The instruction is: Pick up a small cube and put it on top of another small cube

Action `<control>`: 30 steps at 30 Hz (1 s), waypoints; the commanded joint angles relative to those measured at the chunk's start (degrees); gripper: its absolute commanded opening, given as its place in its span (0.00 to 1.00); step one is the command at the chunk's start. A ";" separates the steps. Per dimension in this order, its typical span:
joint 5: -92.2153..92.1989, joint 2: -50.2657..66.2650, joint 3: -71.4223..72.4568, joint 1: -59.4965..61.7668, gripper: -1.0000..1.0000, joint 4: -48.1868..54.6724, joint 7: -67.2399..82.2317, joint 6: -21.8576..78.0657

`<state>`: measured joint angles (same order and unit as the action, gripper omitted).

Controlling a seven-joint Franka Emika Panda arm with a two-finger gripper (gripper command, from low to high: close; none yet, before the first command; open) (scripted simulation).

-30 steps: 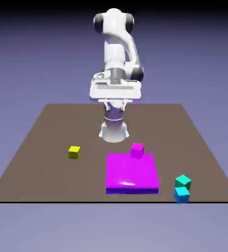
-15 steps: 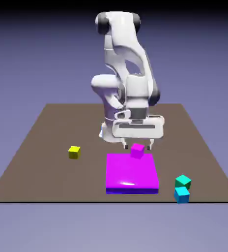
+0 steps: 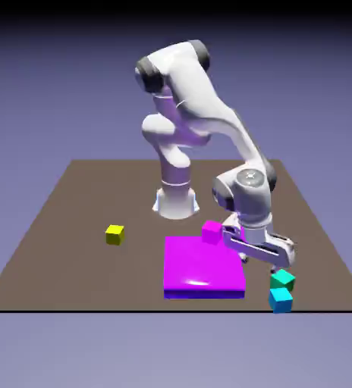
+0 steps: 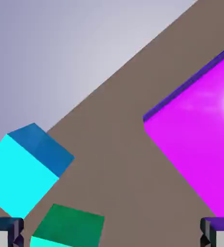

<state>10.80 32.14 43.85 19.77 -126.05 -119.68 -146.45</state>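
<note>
A: Item one, the small cube to be lifted: where is it placed?

B: The teal-green cube (image 3: pixel 282 278) is found at the lower right of the exterior view, just behind the cyan-blue cube (image 3: pixel 281 301). In the hand view it is cut off by the bottom edge, left of centre, and a narrow strip of brown tabletop (image 4: pixel 114 169) is seen between the two.

A: Item two, the end effector: in what condition?

B: The Panda gripper (image 4: pixel 113 232) is spread wide, with nothing pinched. Its fingertips are shown at the hand view's bottom corners; in the exterior view it is held above and slightly left of the teal-green cube.

A: Item three, the cube to be stacked upon?

B: The yellow cube (image 3: pixel 114 235) is set down left of centre in the exterior view, well apart from the others. Nothing is borne on it.

A: Other stock?

B: A magenta slab (image 3: pixel 202 265), at lower centre, and a magenta cube (image 3: pixel 211 232) by its far edge; neither appears to be required.

A: Which step is to be entered?

B: The approach to the pick, by all appearances. The teal-green cube is to be centred between the fingertips, the jaws turned to suit its faces, and the hand then lowered before the grip is closed. Care is called for on the cyan-blue side, where the neighbour could be knocked by a descending finger.
</note>
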 commanded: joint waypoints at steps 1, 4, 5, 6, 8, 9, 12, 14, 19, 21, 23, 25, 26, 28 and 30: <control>0.35 2.08 1.41 0.66 0.50 1.12 -2.48 0.88; 1.32 7.95 5.38 2.51 0.50 4.29 -9.47 3.38; 1.32 7.95 5.38 2.51 0.50 4.29 -9.47 3.38; 2.48 10.02 3.38 0.44 0.50 4.74 -10.05 1.39; 4.79 14.17 -0.62 -3.69 0.50 5.66 -11.20 -2.60; 5.38 15.22 -1.63 -4.74 0.50 5.89 -11.49 -3.62; 4.23 13.15 0.36 -2.68 0.00 5.44 -10.92 -1.62; 1.91 9.00 4.36 1.46 0.00 4.52 -9.76 2.37; -4.32 7.96 8.52 -6.82 0.00 3.98 1.15 4.12; -6.83 7.96 9.92 -10.97 0.00 3.84 5.87 4.45; -9.35 7.96 11.32 -15.12 0.00 3.71 10.60 4.78; -11.14 7.02 10.69 -17.73 0.00 3.06 15.46 5.22; -11.69 6.08 9.40 -18.30 0.00 2.49 17.95 5.48; -12.79 4.22 6.83 -19.43 0.00 1.36 22.93 6.01; -13.89 2.36 4.25 -20.57 0.00 0.23 27.92 6.53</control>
<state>-3.19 34.50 48.10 -0.80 -125.83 -91.69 -139.96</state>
